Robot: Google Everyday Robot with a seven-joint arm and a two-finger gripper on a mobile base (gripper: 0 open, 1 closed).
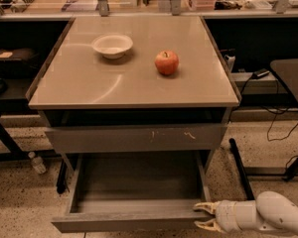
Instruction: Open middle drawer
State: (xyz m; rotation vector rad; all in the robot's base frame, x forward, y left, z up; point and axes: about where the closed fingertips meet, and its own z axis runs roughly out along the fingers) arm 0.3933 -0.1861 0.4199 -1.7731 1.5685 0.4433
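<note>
You're looking at the middle drawer (139, 185) pulled well out toward you: a wide, shallow grey metal tray, sitting level, with its floor and side walls in view. Its flat front (plain grey, medium width) runs along the bottom of the view. The gripper (204, 216) sits at the right end of that front, one finger over the top edge, the other against the outer face, straddling it.
</note>
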